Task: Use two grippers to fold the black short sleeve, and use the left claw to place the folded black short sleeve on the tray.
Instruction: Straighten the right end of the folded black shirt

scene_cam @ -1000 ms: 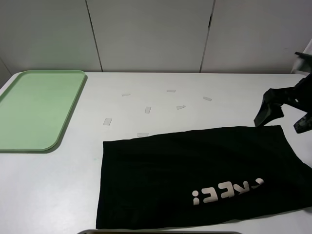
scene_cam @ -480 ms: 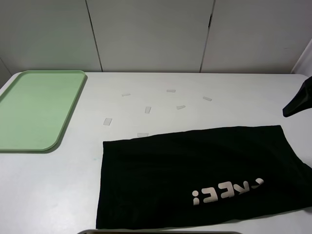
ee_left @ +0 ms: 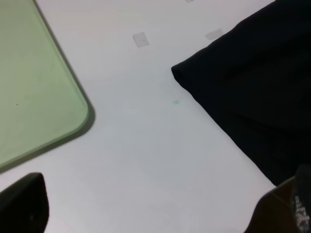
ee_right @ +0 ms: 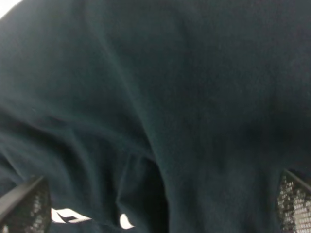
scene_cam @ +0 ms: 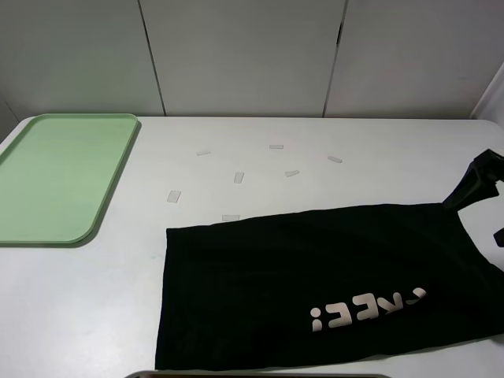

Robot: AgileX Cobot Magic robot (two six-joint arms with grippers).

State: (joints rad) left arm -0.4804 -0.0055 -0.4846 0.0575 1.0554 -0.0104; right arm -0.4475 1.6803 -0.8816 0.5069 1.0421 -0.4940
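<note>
The black short sleeve [scene_cam: 315, 287] lies folded in a long band on the white table, with white letters [scene_cam: 366, 307] near its front edge. The pale green tray [scene_cam: 55, 173] sits at the far left and holds nothing. My right gripper [scene_cam: 475, 201] hangs open at the shirt's far right corner. In its wrist view, black cloth [ee_right: 160, 97] fills the frame between the spread fingertips [ee_right: 24, 206]. My left gripper [ee_left: 150, 213] is open over bare table, between the tray's corner [ee_left: 73, 111] and the shirt's left corner [ee_left: 194, 77]. It is out of the high view.
Several small clear tape strips [scene_cam: 239, 177] lie scattered on the table behind the shirt. A white panelled wall [scene_cam: 236, 55] runs along the back edge. The shirt's right end runs out of the high view.
The right gripper swung out towards the right edge of the high view, then came back in lower, over the shirt's far right corner. Shirt and tray stayed put.
</note>
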